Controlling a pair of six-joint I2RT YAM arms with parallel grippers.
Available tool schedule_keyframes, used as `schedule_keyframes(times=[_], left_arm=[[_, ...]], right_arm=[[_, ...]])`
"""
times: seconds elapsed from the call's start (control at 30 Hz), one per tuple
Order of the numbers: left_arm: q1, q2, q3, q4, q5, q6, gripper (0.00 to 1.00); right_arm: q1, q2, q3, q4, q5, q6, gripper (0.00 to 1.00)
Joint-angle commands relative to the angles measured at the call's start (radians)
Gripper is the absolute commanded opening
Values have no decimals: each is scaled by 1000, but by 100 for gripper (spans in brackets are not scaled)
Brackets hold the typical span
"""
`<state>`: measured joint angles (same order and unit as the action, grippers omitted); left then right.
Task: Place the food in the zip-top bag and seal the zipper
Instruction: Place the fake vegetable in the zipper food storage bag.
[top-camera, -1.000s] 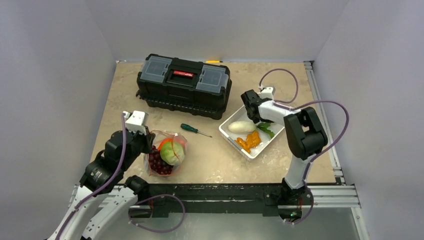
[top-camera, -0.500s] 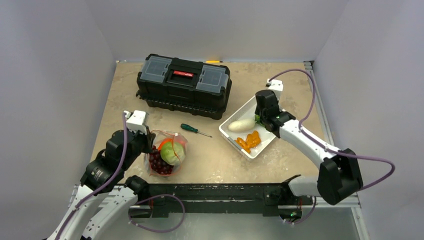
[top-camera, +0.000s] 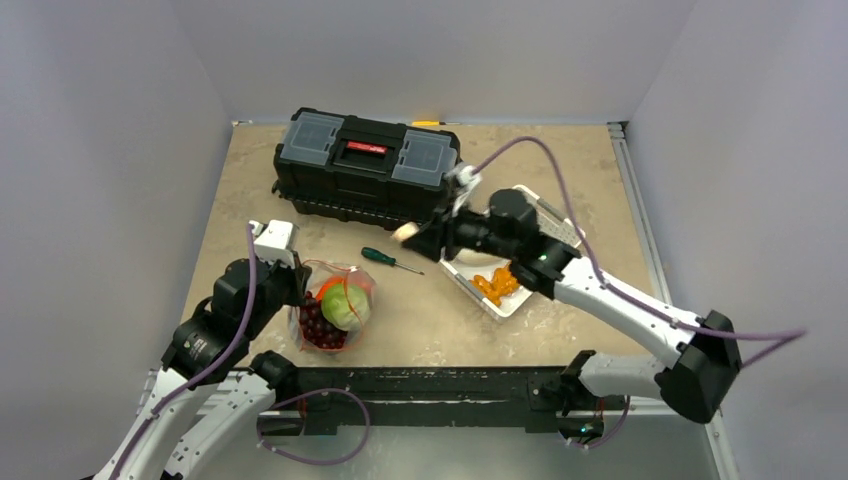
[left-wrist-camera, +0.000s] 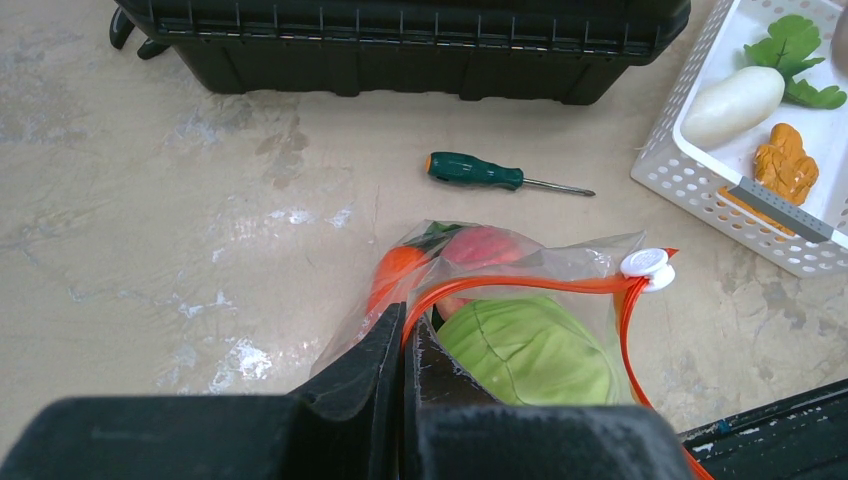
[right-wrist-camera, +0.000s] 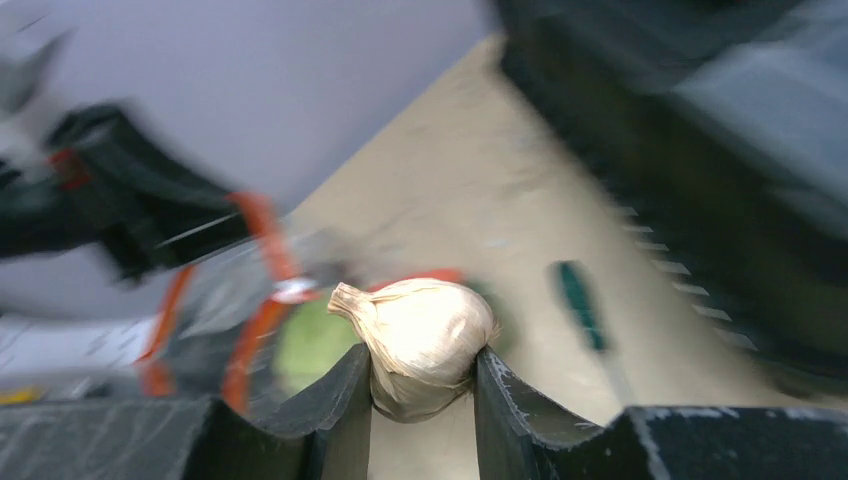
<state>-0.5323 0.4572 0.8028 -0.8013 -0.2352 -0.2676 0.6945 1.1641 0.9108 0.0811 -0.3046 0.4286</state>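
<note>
Garlic (right-wrist-camera: 425, 335) sat clamped mid-bulb in right hand (right-wrist-camera: 422, 385), above bench (top-camera: 420, 320), short of bag (left-wrist-camera: 560, 262). Left hand (left-wrist-camera: 407, 330) pinched bag's rim. Looked light, rigid, rounded; could slip, grip widest part.

Screwdriver (left-wrist-camera: 475, 171) between zip-top bag (left-wrist-camera: 585, 262) and basket (left-wrist-camera: 690, 185)

Black toolbox (top-camera: 368, 170), screwdriver (top-camera: 385, 259), white basket (left-wrist-camera: 690, 182)

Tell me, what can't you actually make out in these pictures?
- Right wrist view: motion blur smears everything behind the pale garlic-shaped bulb clamped in the right tool.
- Left wrist view: the left tool, pinching the clear crinkly plastic bag, hides the bag's near end; the picture's edge cuts off the white slatted basket.
- Top view: the bulb is too small to identify.
</note>
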Motion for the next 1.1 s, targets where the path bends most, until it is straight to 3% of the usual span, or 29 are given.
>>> schedule_keyframes(times=[0.0, 0.1, 0.33, 0.57, 0.63, 0.8, 1.07], left_arm=[[0, 6, 21, 33, -7, 13, 0], [-1, 6, 21, 32, -9, 13, 0], [-1, 1, 22, 33, -9, 13, 0], [-1, 0, 22, 32, -9, 13, 0], [-1, -1, 21, 32, -10, 13, 0], [0, -1, 21, 33, -10, 13, 0], [-1, 0, 21, 34, -7, 15, 0]], right_arm=[[273, 105, 196, -18, -173, -81, 7], [394, 183, 287, -77, -143, -144, 7], [574, 375, 452, -233, 144, -229, 7], [656, 531, 598, -337, 556, -241, 9], [656, 554, 621, -363, 591, -245, 16], [669, 565, 629, -373, 563, -256, 53], [677, 449, 556, -303, 529, -243, 76]])
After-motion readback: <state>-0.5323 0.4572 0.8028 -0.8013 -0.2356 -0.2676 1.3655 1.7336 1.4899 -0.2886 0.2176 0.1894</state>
